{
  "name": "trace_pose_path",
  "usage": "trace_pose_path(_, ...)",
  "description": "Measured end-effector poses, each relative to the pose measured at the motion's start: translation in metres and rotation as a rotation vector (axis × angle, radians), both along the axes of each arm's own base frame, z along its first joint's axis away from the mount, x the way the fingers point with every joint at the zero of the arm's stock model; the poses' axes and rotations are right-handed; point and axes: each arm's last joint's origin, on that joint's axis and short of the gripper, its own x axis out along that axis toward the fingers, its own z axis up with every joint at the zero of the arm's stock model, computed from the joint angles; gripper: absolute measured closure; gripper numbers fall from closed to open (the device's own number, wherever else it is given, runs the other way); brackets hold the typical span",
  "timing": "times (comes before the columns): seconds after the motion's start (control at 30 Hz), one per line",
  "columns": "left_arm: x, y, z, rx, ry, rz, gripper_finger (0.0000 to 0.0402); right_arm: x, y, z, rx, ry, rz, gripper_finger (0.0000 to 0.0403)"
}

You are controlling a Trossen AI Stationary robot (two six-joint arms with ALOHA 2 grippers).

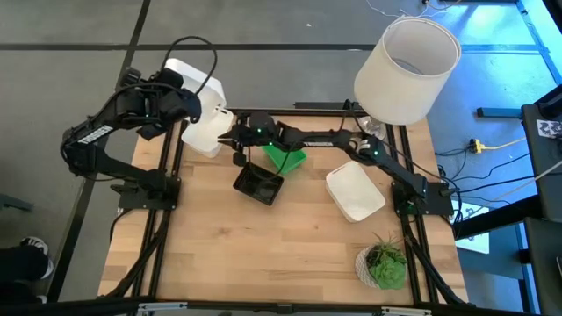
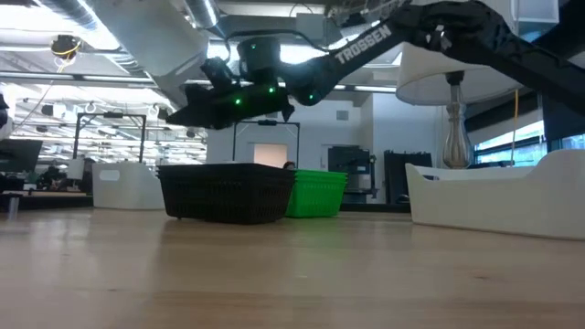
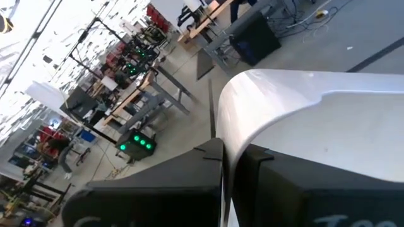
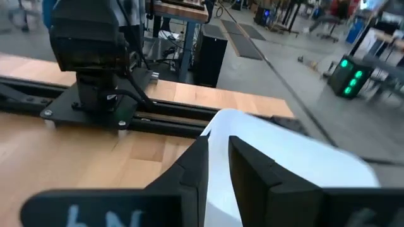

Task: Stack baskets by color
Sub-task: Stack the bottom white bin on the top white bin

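My left gripper (image 1: 195, 104) is shut on a white basket (image 1: 195, 77) held up past the table's far left edge. My right gripper (image 1: 230, 139) reaches across from the right and hovers above a second white basket (image 1: 206, 132) on the table's far left part. Under the right arm, a black mesh basket (image 1: 259, 184) and a green basket (image 1: 285, 158) stand on their bottoms on the table, the green one just behind the black one (image 2: 228, 192). A third white basket (image 1: 356, 191) rests on the table at the right. My left gripper pinches the white basket's rim (image 3: 230, 126) between its two fingers, the wall running edge-on between them. The basket is lifted clear, out beyond the fingers. My right gripper hovers above the second white basket's rim (image 4: 218, 126) near a rounded corner, coming roughly level from the table's right. That basket rests on the table.
A big white lampshade (image 1: 408, 66) stands at the far right corner and a small potted plant (image 1: 385, 263) at the near right. The left arm's base plate and black rails (image 4: 95, 107) lie to the left of the second white basket. The table's near half is bare wood (image 1: 263, 254).
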Motion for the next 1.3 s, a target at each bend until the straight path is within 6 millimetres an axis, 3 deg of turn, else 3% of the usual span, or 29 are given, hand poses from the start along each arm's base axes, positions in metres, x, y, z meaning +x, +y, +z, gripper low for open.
trace_pose_path(0.17, 0.002, 0.000, -0.003, -0.098, 0.020, -0.069, 0.0401, 0.001, 0.000, -0.005, -0.005, 0.006, 0.001, 0.0341)
trace_pose_path(0.27, 0.003, 0.000, -0.004, -0.171, 0.102, -0.130, 0.0401, -0.002, 0.000, 0.006, -0.033, 0.004, 0.006, 0.0341)
trace_pose_path(0.43, 0.007, 0.010, -0.009, -0.260, 0.231, -0.163, 0.0401, -0.016, 0.005, 0.066, -0.015, 0.056, 0.044, 0.0341)
trace_pose_path(0.73, 0.035, 0.049, -0.027, -0.502, 0.439, -0.332, 0.0401, -0.063, 0.018, 0.141, 0.024, 0.196, 0.048, 0.0341)
trace_pose_path(0.9, 0.042, 0.076, -0.042, -0.681, 0.557, -0.485, 0.0401, -0.085, 0.024, 0.164, -0.003, 0.250, 0.062, 0.0341)
trace_pose_path(1.0, 0.046, 0.096, -0.052, -0.705, 0.683, -0.441, 0.0401, -0.096, 0.027, 0.182, -0.018, 0.218, 0.064, 0.0341)
trace_pose_path(1.3, 0.066, 0.142, -0.083, -0.783, 0.914, -0.480, 0.0401, -0.102, 0.030, 0.185, -0.005, 0.253, 0.072, 0.0341)
